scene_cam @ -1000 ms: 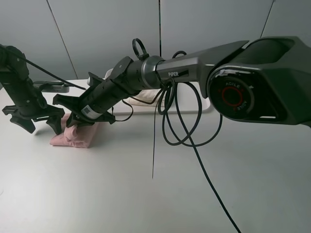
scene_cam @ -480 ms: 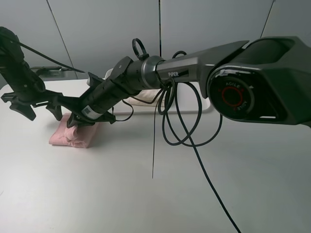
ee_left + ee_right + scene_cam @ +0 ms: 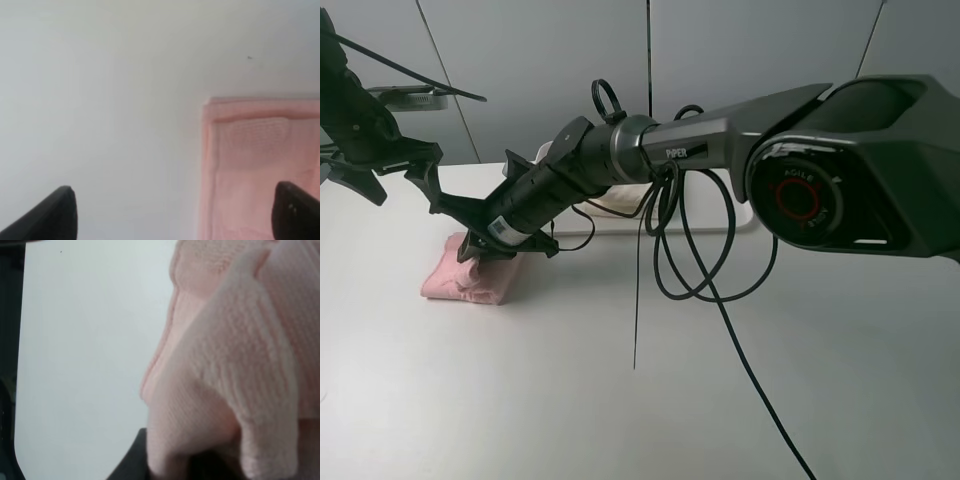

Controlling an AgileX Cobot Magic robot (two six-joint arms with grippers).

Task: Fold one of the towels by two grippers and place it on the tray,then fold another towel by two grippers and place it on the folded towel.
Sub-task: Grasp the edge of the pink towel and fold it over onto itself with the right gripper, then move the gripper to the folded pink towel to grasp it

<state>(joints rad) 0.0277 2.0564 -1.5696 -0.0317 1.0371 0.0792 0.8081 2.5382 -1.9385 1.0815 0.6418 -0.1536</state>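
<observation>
The pink towel [image 3: 465, 280] lies folded on the table at the left. My right gripper [image 3: 478, 248] reaches across the middle and sits on the towel's far right part. In the right wrist view a raised ridge of pink towel [image 3: 225, 365] runs down to a dark finger [image 3: 131, 465], still pinched. My left gripper [image 3: 392, 180] hangs open above and left of the towel, holding nothing. Its two fingertips [image 3: 60, 210] frame the towel's corner [image 3: 250, 150] below. The white tray [image 3: 745, 222] lies behind the right arm, with the cream-white towel [image 3: 620, 203] on it, mostly hidden.
Black cables [image 3: 700, 260] loop down from the right arm over the table's middle. The right arm's large base [image 3: 850, 170] fills the upper right. A grey wall stands behind the table.
My left gripper has lifted off the pink towel and risen up, staying open. The right gripper has stayed on the towel.
</observation>
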